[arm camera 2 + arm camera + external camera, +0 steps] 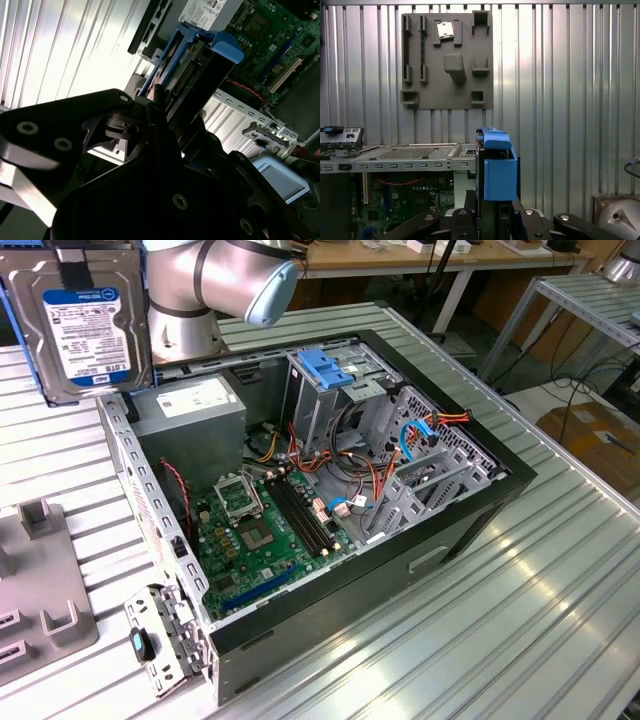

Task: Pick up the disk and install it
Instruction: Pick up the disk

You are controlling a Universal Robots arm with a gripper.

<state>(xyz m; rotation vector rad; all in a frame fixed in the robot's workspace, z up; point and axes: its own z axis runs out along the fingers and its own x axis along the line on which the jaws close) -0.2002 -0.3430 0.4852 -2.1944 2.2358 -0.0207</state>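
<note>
The disk [85, 330] hangs upright in the air at the exterior view's upper left, beside the arm [215, 280] and above the open computer case's [470, 515] power-supply corner. Its grey body and white label face the exterior camera, with a blue rail along its edge. In the first wrist view the disk [498, 172] stands edge-on in its blue carrier, and my gripper [490, 215] is shut on it from both sides. The second wrist view shows the disk [200, 62] held by my gripper [167, 122] over the case edge.
Inside the case lie a green motherboard [260, 530], a grey power supply [190, 410] and a metal drive cage topped by a blue bracket [330, 365]. A grey fixture board [447, 60] rests on the ribbed metal table [520, 630]. A cardboard box [595, 430] sits beyond the table.
</note>
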